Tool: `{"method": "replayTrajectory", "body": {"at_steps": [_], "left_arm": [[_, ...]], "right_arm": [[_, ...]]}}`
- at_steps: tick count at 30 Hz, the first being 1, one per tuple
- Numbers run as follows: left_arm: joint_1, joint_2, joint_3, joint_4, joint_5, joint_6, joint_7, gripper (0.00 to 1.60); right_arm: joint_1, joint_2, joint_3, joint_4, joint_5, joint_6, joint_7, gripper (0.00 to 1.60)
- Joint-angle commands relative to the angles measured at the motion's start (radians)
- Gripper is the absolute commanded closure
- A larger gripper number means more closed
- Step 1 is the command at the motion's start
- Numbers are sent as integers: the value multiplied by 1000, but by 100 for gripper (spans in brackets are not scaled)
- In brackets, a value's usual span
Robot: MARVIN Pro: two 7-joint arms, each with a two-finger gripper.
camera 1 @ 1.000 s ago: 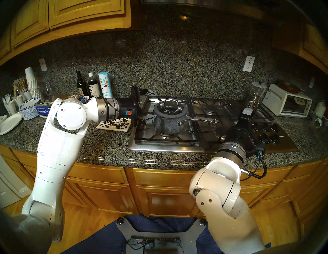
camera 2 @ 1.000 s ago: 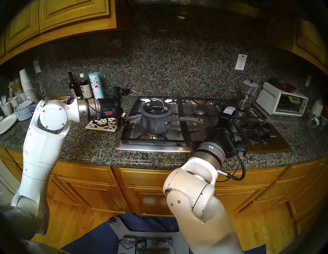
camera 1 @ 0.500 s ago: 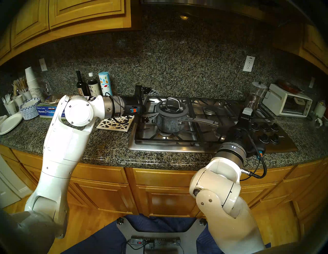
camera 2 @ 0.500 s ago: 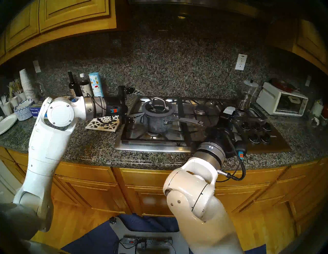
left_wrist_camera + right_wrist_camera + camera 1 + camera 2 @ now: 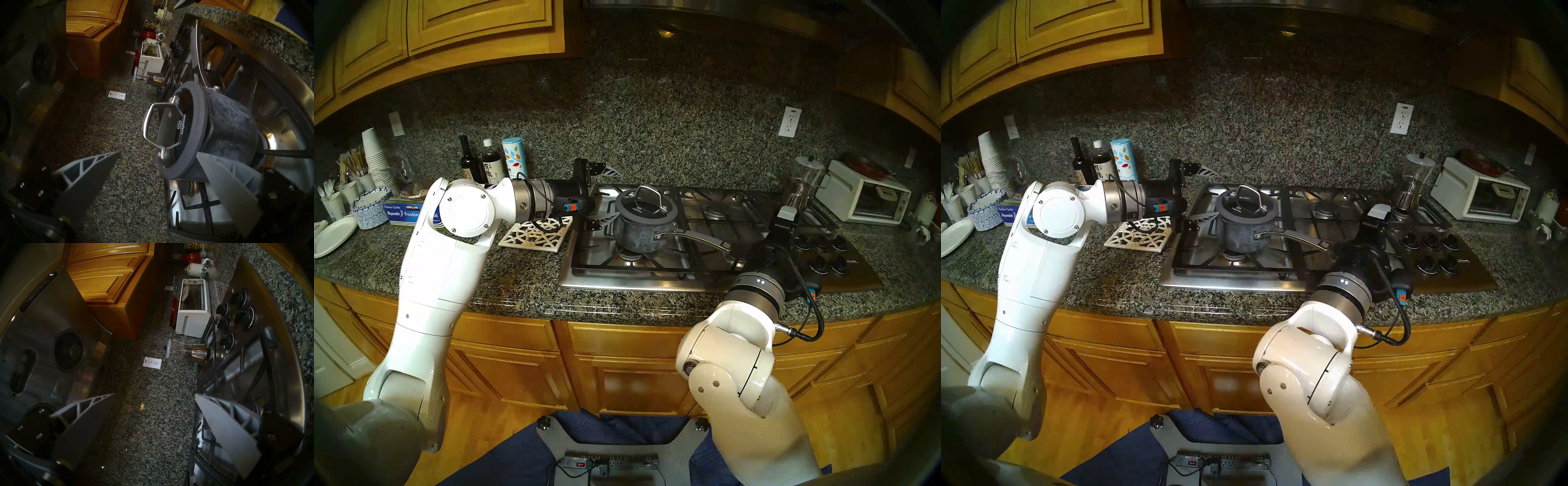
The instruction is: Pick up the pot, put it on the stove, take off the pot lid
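Left gripper (image 5: 608,195), jaws wide, flanks the pot lid (image 5: 645,205); with the pot (image 5: 640,232) on the stove (image 5: 653,280), closing on the lid's loop likely comes next.

Speckled granite counter (image 5: 517,288) w/ matching backsplash (image 5: 653,135); honey wood cabinets (image 5: 449,27) above counter, more below; wood floor (image 5: 840,441) beneath.

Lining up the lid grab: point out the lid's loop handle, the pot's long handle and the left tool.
pot lid (image 5: 146,125), left wrist view, on its silver loop handle.
pot (image 5: 694,234), head left view, on its long handle.
left tool (image 5: 608,193), head left view, in the open gap between its fingertips.
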Motion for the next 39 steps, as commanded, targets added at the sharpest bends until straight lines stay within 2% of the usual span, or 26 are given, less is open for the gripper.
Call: {"method": "replayTrajectory", "body": {"at_steps": [1, 8, 20, 29, 39], "left_arm": [[-45, 1, -18, 13, -16, -36, 16, 0], [-80, 26, -64, 109, -31, -68, 16, 0], [-102, 111, -164, 108, -117, -117, -27, 0], [-112, 128, -172, 122, -200, -134, -92, 0], [-122, 131, -174, 134, -242, -139, -134, 0]], "right_arm": [[17, 0, -3, -26, -24, 2, -94, 0], [14, -1, 1, -23, -13, 2, -73, 0], [11, -2, 4, -21, -1, 2, -53, 0], [15, 1, 0, -25, -11, 2, -78, 0], [15, 0, -1, -25, -16, 2, -84, 0]]}}
